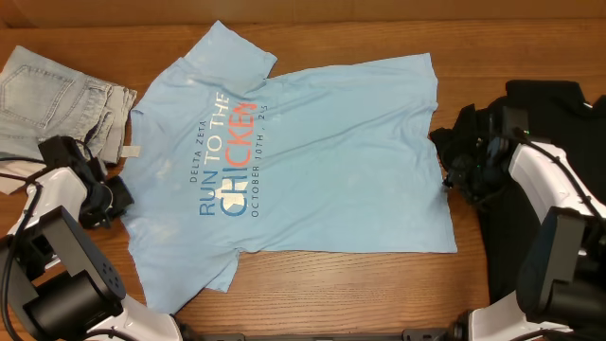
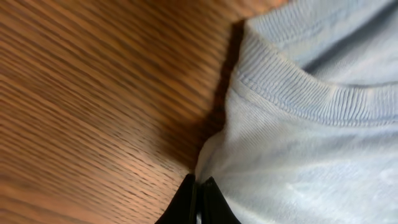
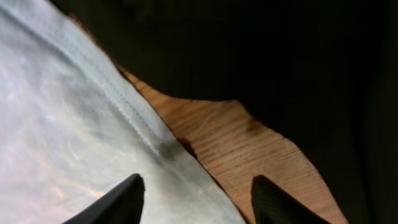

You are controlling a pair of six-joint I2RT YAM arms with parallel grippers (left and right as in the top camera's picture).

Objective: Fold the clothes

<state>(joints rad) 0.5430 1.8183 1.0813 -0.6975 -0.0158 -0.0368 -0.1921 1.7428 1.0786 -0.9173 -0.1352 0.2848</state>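
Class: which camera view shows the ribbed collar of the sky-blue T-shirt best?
The left wrist view: the ribbed collar is close up, its knit lines clear. Overhead it is a small edge on the left of the sky-blue T-shirt, detail lost. The right wrist view shows only a stitched hem, no collar.

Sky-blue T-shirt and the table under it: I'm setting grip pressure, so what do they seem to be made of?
Sky-blue T-shirt: looks like thin knit jersey, probably cotton or a blend, matte; its collar shows fine ribbing and the hem a stitched seam. Table: wood or wood-look laminate, smooth, with brown streaked grain; which of the two I cannot tell.
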